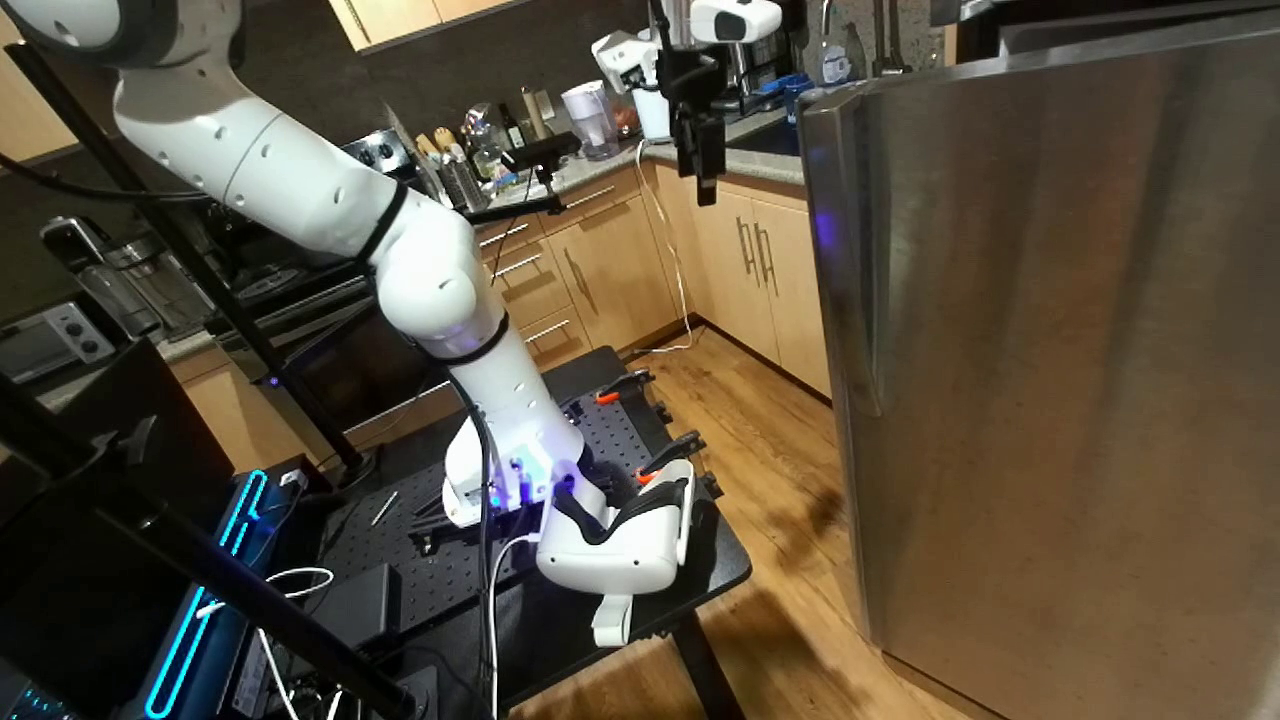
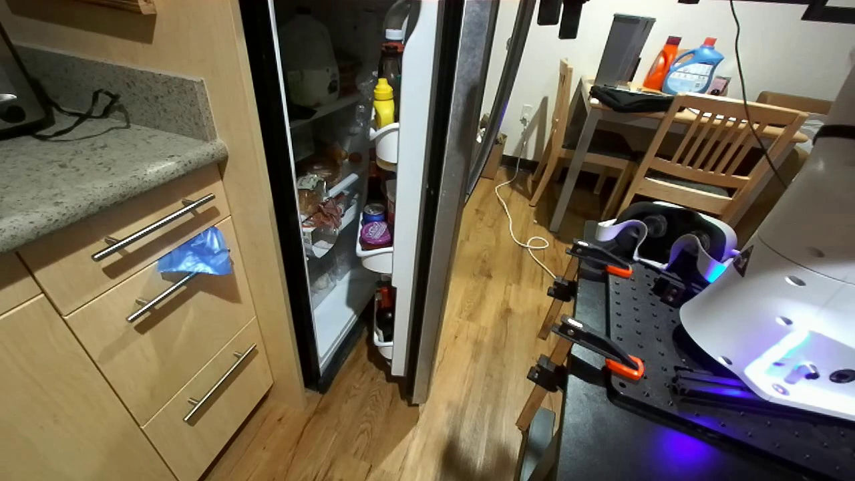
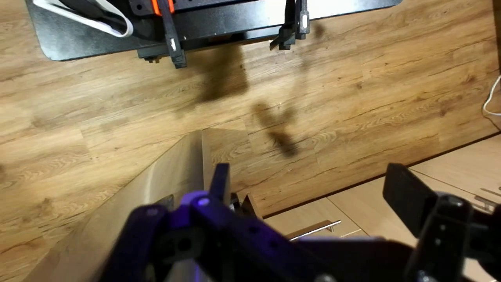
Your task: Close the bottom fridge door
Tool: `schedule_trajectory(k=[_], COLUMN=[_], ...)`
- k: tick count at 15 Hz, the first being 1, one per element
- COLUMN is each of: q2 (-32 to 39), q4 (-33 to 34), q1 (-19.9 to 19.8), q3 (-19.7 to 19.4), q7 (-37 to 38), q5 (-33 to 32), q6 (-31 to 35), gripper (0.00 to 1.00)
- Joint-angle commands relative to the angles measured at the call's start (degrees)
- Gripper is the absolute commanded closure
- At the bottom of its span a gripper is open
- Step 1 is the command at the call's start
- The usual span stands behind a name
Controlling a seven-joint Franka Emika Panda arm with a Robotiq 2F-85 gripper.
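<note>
1. Wood-plank floor [image 3: 352, 90] runs beneath light-wood cabinets [image 1: 620, 270]; the arm [image 1: 430, 280] is mounted on a black counter [image 2: 621, 447].

2. Location: the bottom fridge door [image 1: 1040, 380] stands open near that counter, its brushed-steel face outward. In an exterior view, the fridge compartment [image 2: 337, 317] and door bins [image 2: 377, 260] show through the gap.

3. Jaws: spread wide, pinching nothing; in the wrist view, floor and cabinets show between the fingers [image 3: 222, 176]. One finger appears just beside the door's free edge; whether it touches, I cannot tell.

4. Step in hand, as I judge it: getting into place for the push. The closing itself looks undone.

5. Next move: set the jaws against the door's outer face close to the handle [image 1: 858, 260], where leverage should be best, then press toward the compartment, following the door's arc rather than a straight line.

6. Watch for: spread jaws could hook the handle or straddle the free edge and drag the door wider. Drawing them together first would likely make a blunter, safer pusher. The last stretch will probably want a firmer shove.
</note>
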Motion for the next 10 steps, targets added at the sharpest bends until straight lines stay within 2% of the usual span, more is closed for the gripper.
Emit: schedule_trajectory(k=[1, 9, 10], q2=[-6.02, -14.48, -15.17], q4=[-3.82, -10.24, -10.89], q1=[-1.94, -4.71, -5.05], q3=[0.98, -2.18, -2.69], q7=[-0.43, -3.47, -3.96], q5=[-3.30, -9.02, -9.65], q6=[1.72, 2.80, 3.31], gripper=[0.00, 0.00, 0.25])
